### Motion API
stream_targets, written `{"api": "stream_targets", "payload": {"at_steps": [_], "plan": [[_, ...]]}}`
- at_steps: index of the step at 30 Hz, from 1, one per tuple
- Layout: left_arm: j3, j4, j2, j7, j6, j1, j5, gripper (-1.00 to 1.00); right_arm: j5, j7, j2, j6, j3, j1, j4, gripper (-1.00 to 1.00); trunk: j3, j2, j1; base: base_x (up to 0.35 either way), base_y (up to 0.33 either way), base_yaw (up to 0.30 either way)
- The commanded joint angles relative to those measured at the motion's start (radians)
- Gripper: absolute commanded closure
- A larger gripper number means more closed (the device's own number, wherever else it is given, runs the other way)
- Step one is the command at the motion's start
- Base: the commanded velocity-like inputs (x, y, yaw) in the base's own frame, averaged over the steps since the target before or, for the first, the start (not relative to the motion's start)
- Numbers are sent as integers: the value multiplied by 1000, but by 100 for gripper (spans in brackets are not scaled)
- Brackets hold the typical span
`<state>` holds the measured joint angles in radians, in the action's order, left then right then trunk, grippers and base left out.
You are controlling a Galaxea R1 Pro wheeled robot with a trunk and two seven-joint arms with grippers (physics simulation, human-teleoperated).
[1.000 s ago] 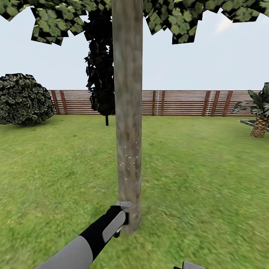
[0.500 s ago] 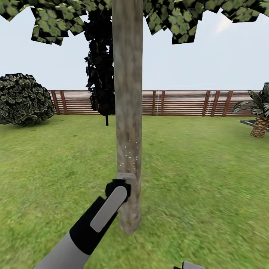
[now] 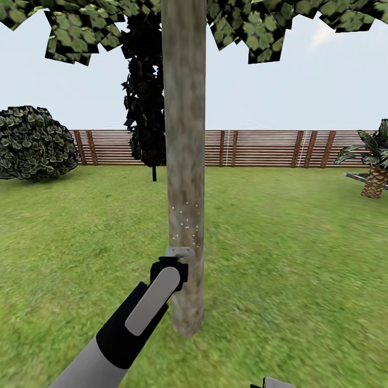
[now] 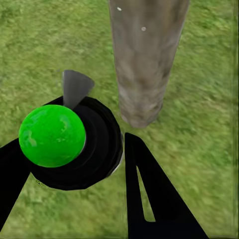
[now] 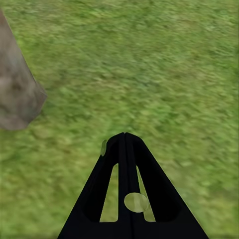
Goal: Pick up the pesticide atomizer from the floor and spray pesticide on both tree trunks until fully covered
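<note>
**Entry: trunk spraying, left arm**

Head: my left gripper (image 3: 178,257) holds the atomizer against the tree trunk (image 3: 185,161); white specks above.
Left wrist: green-capped pesticide atomizer (image 4: 69,142) clenched, nozzle trunkward. Sweep slowly, staying close.
Right wrist: right gripper (image 5: 125,142) closed, empty, over grass (image 5: 164,64).

Bright, even daylight with no cast shadows or glare. Grass (image 3: 302,258) texture smeared and soft in all 3 views; fence (image 3: 258,148) rendered sharp.
</note>
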<state>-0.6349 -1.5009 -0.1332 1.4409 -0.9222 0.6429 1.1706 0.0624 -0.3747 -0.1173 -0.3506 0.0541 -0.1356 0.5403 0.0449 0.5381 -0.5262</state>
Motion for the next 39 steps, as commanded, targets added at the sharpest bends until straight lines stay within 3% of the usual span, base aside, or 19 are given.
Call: {"api": "stream_targets", "payload": {"at_steps": [1,5,7,12,16,23,39], "plan": [[0,12,6,-27,6,-7,3,100,7,-6,1,-4,6,-1,0,100,2,2,0,0,0,0],[-2,95,42,-151,78,-39,-4,100,7,-6,1,-4,6,-1,0,100,2,2,0,0,0,0],[-6,183,60,-228,151,-47,-17,100,6,-7,1,-4,6,-1,0,100,2,2,0,0,0,0],[-10,326,71,-369,241,-52,-97,100,5,-6,1,-4,6,-1,0,100,2,2,0,0,0,0],[-11,389,72,-449,281,-54,-125,100,5,-7,1,-4,6,-1,0,100,2,2,0,0,21,-23],[-12,406,73,-484,322,-57,-137,100,7,-7,2,-4,5,-1,1,100,2,2,0,0,259,-227],[-12,404,74,-497,328,-67,-138,100,9,-7,2,-4,3,-1,0,100,2,2,0,0,331,-284]]}}
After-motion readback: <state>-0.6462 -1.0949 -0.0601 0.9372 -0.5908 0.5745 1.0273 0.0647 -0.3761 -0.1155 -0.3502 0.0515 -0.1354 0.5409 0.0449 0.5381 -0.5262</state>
